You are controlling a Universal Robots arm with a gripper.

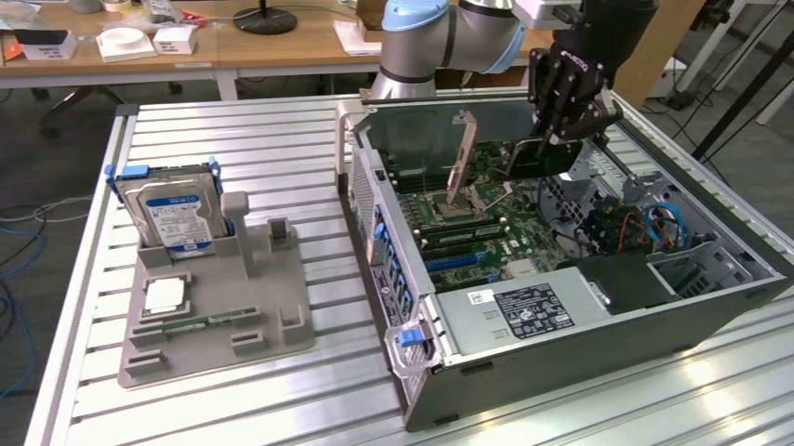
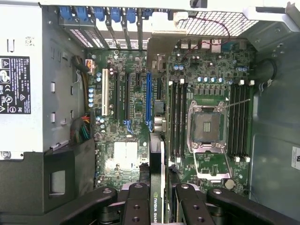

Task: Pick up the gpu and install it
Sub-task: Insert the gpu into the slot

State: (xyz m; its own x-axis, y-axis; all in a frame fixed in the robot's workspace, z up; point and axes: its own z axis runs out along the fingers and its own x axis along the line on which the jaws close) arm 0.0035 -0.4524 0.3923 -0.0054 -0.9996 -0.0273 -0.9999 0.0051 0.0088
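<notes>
On the exterior view's left, holder tray: a grey moulded fixture lying flat on the slatted metal table. Its pockets likely keep each part in a known pose for picking.
hard drive: stands upright in the tray's rear pocket with its blue-and-white label facing out.
memory stick: lies flat in a shallow groove near the tray's front edge.
computer case: lies on its side just beside the tray with the side panel off, so the board faces up and a card can go in from above.
power supply: sits at the near end of the case, label up, well apart from the card.
motherboard: lies exposed across the case floor. In the wrist view a long blue slot runs parallel to the card and just beside its line.
gpu: off the tray, hanging on edge above the far part of the open case, not seated in any slot. The wrist view shows it edge-on between the fingers.
gripper: over the case toward the exterior view's right. The jaws are clamped on the gpu, one finger on each flat face, holding it vertical, probably so the connector edge meets a slot squarely.
progress: the pick-up looks done; the card is not yet installed.
</notes>
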